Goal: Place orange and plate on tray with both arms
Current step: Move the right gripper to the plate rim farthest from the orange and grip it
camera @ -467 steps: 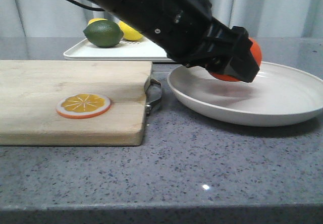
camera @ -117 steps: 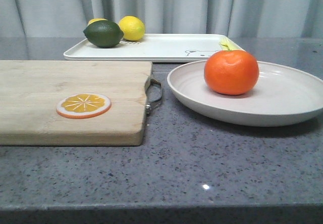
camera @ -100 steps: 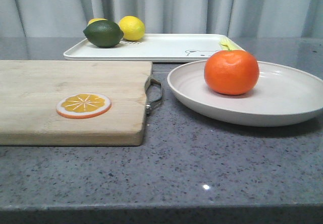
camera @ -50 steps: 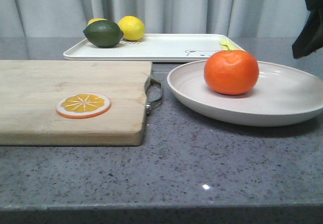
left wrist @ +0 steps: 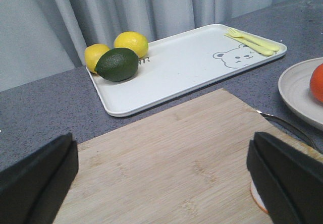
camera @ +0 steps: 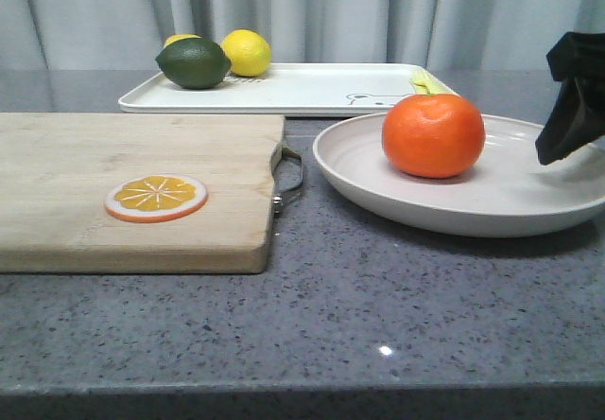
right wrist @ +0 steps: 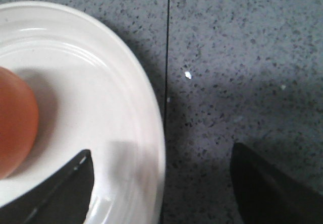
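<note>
The orange (camera: 433, 134) sits in the off-white plate (camera: 529, 202) at the right of the table; both show in the right wrist view, orange (right wrist: 15, 123) and plate (right wrist: 116, 98). The white tray (camera: 312, 89) with a bear drawing lies behind, also in the left wrist view (left wrist: 192, 67). My right gripper (right wrist: 160, 183) is open, one finger over the plate's inside and the other outside its right rim; it shows at the front view's right edge (camera: 572, 108). My left gripper (left wrist: 161, 178) is open and empty above the wooden cutting board (left wrist: 171, 158).
The cutting board (camera: 123, 183) with an orange slice disc (camera: 156, 198) lies at the left. A dark green lime (camera: 193, 62) and two lemons (camera: 246, 52) sit on the tray's left end, yellow cutlery (left wrist: 252, 40) on its right end. Grey curtains hang behind.
The left arm that held the orange over the plate has gone from the front view, leaving the orange in the plate. My right gripper has come in from the right and dropped to the plate's rim.
</note>
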You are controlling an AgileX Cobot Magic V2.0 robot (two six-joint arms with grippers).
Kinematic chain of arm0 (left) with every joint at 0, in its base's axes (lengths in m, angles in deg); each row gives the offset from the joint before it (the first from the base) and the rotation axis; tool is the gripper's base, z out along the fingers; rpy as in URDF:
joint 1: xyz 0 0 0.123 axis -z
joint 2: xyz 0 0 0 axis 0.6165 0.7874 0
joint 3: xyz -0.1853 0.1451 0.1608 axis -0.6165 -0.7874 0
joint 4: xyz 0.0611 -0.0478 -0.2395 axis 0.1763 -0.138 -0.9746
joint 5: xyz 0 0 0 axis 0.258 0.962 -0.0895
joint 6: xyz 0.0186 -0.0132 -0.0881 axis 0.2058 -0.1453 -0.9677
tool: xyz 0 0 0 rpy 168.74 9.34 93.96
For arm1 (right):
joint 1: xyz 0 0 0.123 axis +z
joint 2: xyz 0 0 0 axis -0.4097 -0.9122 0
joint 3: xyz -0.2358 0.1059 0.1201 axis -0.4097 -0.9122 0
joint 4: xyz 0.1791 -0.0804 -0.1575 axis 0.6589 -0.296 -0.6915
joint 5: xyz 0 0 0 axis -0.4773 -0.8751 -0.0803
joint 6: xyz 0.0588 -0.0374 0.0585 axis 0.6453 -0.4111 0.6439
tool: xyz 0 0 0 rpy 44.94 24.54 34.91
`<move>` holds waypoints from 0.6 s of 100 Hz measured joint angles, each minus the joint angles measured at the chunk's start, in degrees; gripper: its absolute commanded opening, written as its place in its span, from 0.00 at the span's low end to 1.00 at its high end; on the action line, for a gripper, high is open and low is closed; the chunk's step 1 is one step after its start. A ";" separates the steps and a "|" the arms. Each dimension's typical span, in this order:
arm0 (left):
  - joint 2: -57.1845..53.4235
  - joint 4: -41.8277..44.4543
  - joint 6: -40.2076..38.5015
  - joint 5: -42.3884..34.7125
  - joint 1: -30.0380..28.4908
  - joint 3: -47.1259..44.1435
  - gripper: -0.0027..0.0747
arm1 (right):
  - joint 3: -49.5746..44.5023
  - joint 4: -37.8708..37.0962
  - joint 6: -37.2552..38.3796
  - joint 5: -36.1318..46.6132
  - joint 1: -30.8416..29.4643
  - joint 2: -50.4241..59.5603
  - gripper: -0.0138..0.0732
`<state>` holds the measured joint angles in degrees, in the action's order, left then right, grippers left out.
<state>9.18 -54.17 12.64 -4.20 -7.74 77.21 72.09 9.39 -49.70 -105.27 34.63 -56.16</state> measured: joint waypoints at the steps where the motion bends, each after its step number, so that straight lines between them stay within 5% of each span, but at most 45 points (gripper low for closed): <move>1: 0.00 0.00 0.00 0.00 0.00 0.00 0.88 | 0.00 0.00 0.00 0.01 0.00 0.01 0.80; 32: 0.00 0.00 0.00 0.00 0.00 0.00 0.88 | 0.00 0.00 0.00 -0.38 0.00 -0.90 0.78; 60: 0.00 0.00 0.00 0.00 0.00 0.00 0.88 | 0.13 0.57 0.00 -0.92 0.00 -1.04 0.50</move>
<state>9.18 -54.17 12.64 -4.20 -7.74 77.21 72.22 9.96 -49.70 -106.19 34.63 -57.20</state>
